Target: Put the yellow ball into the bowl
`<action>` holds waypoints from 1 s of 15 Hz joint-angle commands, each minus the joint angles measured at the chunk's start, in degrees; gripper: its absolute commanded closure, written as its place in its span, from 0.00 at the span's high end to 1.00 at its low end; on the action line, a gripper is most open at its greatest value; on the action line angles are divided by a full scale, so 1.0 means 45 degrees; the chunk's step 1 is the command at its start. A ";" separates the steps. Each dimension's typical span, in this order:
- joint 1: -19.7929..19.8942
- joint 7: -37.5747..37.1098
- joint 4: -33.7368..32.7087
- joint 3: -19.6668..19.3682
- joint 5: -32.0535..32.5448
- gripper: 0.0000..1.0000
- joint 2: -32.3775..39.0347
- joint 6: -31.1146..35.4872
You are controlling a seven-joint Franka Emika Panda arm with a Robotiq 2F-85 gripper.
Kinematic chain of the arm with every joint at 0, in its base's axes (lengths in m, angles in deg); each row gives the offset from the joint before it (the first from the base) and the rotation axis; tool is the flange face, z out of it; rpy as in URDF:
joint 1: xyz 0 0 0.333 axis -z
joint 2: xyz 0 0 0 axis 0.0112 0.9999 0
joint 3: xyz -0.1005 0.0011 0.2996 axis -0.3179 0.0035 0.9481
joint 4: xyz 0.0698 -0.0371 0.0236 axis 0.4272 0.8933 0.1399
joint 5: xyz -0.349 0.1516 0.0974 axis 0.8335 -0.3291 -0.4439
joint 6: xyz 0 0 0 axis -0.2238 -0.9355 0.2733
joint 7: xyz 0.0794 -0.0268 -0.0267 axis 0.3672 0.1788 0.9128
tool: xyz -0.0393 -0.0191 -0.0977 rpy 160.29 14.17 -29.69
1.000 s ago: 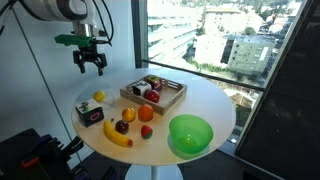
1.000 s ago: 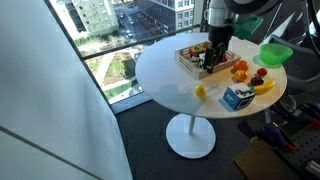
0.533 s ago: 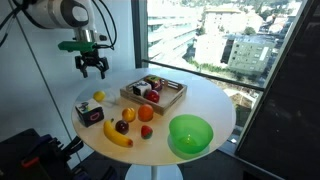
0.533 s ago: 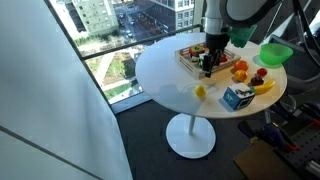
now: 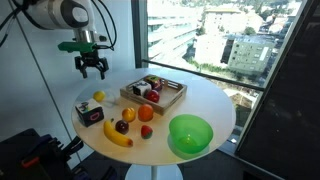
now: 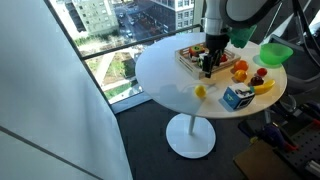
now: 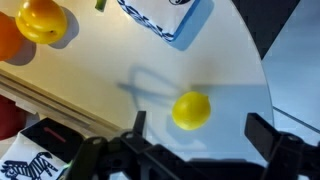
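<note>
Tall city windows (image 5: 200,40) back the round white bench (image 5: 205,100); approach is judged in hand; the fingers (image 7: 259,131) are seen apart, empty, above the yellow ball (image 7: 191,110), which lies near the bench edge, well apart from the green bowl (image 5: 190,150); a straight descent and closing is called for; being round, the ball shows no long axis or heading.

A round white pedestal table (image 5: 212,98) spreads beneath my jaws. Past them, tall windows (image 5: 200,35) let daylight in over city buildings. A dark floor (image 6: 140,150) lies below.
</note>
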 commanded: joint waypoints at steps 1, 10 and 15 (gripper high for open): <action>-0.0129 -0.0014 -0.0134 0.0006 0.0093 1.00 0.0378 0.0201; -0.0281 -0.0227 -0.0112 -0.0098 0.0267 1.00 0.1428 0.1541; -0.0328 -0.0243 0.0031 -0.0137 0.0334 1.00 0.1818 0.2529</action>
